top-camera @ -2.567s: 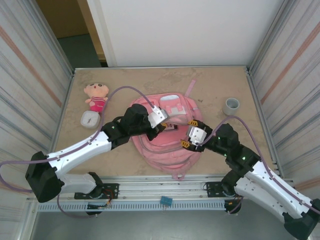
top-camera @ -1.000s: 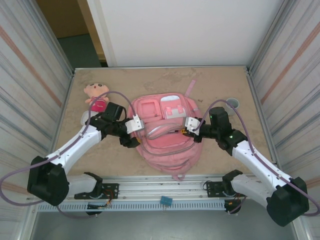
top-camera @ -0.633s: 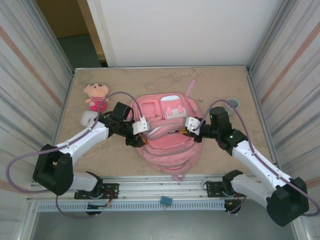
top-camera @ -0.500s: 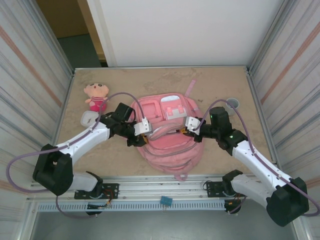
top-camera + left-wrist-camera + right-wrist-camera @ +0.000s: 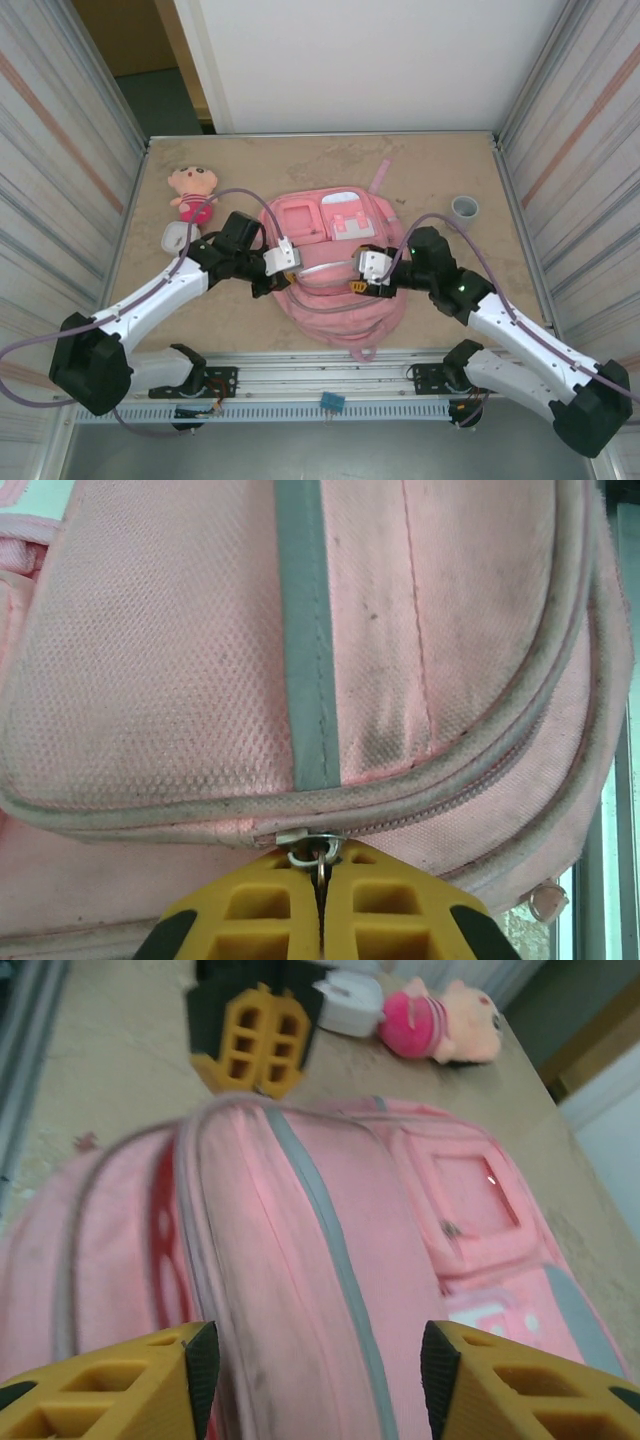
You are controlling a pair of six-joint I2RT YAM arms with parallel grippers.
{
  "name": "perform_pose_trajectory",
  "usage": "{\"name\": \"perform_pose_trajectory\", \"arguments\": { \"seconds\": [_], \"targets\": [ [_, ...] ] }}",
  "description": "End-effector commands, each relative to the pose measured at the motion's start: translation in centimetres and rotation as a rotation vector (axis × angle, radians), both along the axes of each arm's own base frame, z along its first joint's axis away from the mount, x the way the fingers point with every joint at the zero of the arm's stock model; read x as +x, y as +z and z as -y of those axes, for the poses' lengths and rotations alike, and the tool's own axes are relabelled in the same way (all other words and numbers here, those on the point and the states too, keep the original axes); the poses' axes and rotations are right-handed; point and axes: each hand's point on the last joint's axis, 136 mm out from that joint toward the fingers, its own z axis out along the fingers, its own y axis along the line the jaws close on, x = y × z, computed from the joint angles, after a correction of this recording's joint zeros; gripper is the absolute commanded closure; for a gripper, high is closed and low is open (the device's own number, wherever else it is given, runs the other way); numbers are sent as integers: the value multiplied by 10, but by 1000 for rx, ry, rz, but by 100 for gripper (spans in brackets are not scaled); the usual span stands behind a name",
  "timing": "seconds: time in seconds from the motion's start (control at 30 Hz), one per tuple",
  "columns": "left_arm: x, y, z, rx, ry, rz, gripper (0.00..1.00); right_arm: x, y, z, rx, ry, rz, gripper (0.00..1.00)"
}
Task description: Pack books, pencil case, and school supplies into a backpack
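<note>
Top external: the pink backpack (image 5: pixel 335 290) lies flat in the middle of the table (image 5: pixel 450 170), a loose strap toward the top of the frame. The left gripper (image 5: pixel 283 258) sits at the backpack's left edge and the right gripper (image 5: pixel 362 272) rests over its right half. A plush doll (image 5: pixel 192 192) and a small white case (image 5: pixel 178 238) lie at the left, and a grey ring (image 5: pixel 464 208) stands at the right, all apart from the backpack.

Left wrist: the left gripper (image 5: pixel 322 880), at bottom centre, has its yellow fingers (image 5: pixel 260 910) pressed together on the metal zipper pull (image 5: pixel 320 852) of the pink backpack (image 5: pixel 170 680). A grey stripe (image 5: pixel 305 630) runs down the pocket above the zip.

Right wrist: the right gripper (image 5: pixel 315 1380) has its fingers (image 5: pixel 110 1390) spread wide in the bottom corners, nothing between them, above the pink backpack (image 5: pixel 300 1220). The left gripper (image 5: pixel 262 1050) is at the top, at the backpack's far edge, with the white case (image 5: pixel 345 1005) and the plush doll (image 5: pixel 440 1032) beyond.
</note>
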Motion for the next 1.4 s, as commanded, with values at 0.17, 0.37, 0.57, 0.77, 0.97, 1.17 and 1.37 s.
{"name": "perform_pose_trajectory", "arguments": {
  "seconds": [0.17,0.37,0.57,0.77,0.97,1.17,1.37],
  "targets": [
    [-7,17,10,-75,14,-16,100,-11,-38,-41,-97,54,10,41],
    [-9,19,13,-98,33,-23,100,-10,-51,-60,-74,55,-22,56],
    [-21,15,16,-95,43,-85,99,8,-64,-72,-36,-39,-43,93],
    [-44,22,25,-147,5,-144,95,28,-72,-77,-8,-120,-5,100],
    [-50,13,24,-115,38,-189,94,31,-57,-81,57,-89,-10,100],
    [-32,3,-3,-13,190,-99,95,27,-47,-62,65,-82,-24,100],
    [-49,21,17,-132,83,-141,95,28,-46,-57,80,-103,-35,100]
  ]
}}
